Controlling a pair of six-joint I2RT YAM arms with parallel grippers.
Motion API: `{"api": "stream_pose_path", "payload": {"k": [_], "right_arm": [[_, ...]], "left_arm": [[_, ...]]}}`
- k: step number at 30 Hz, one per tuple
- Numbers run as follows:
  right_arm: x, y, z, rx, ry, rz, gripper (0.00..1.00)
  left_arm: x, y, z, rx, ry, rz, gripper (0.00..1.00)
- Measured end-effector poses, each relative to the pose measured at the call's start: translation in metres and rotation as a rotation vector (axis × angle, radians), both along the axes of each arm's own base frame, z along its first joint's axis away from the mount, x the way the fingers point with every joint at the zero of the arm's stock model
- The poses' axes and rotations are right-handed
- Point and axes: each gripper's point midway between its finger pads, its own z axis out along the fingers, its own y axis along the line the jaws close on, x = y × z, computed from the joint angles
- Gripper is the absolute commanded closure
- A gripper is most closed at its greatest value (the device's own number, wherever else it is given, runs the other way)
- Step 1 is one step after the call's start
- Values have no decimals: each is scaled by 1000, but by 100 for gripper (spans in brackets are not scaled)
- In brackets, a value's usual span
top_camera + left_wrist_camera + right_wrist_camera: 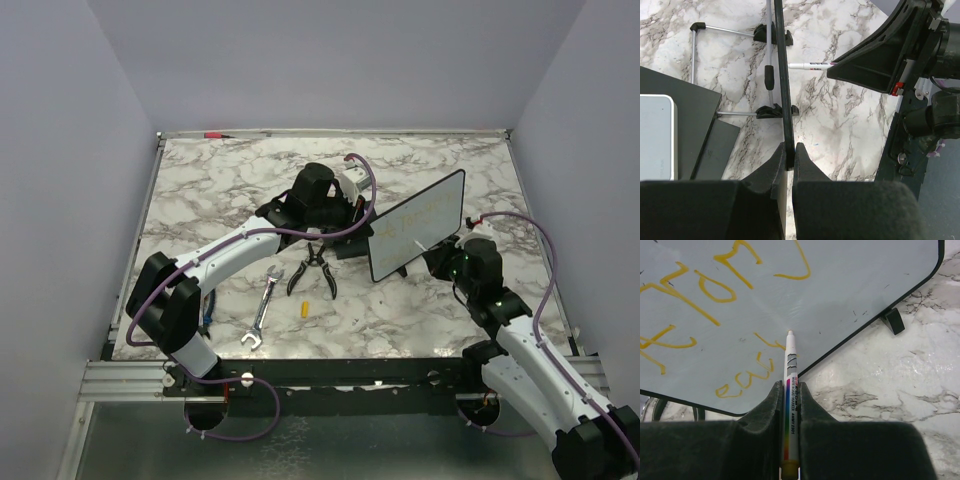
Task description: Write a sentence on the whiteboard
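Note:
The whiteboard (pixel 418 236) stands tilted on the marble table right of centre, black-framed. My left gripper (pixel 788 154) is shut on its frame edge, seen edge-on in the left wrist view (pixel 783 75). In the top view that gripper (pixel 362 232) is at the board's left side. My right gripper (pixel 790 388) is shut on a white marker (pixel 790 357), whose tip touches the board's face (pixel 855 280). The sentence (pixel 705 290) is yellow handwriting across the face, in several lines. The right gripper (pixel 446 251) sits at the board's lower right.
Black pliers (pixel 312 270), a wrench (pixel 262 312) and a small yellow cap (pixel 303 308) lie in front of the left arm. A black block with a grey pad (pixel 655 137) sits behind the board. The board's wire stand (pixel 730 114) and foot (pixel 894 320) rest on the table. A red pen (pixel 215 134) lies at the far edge.

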Motion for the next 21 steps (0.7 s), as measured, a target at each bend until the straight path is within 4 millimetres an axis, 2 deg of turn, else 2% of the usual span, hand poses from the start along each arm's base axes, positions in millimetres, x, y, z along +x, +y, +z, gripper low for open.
{"api": "stream_pose_path", "payload": {"k": [6, 15, 21], "right_arm": [[0, -1, -2, 11, 7, -13, 99], [-6, -3, -24, 7, 69, -34, 99], [-6, -4, -28, 7, 83, -43, 99]], "left_arm": [[0, 0, 0, 0, 0, 0, 100], [0, 0, 0, -1, 0, 0, 100], [0, 0, 0, 0, 0, 0, 100]]}}
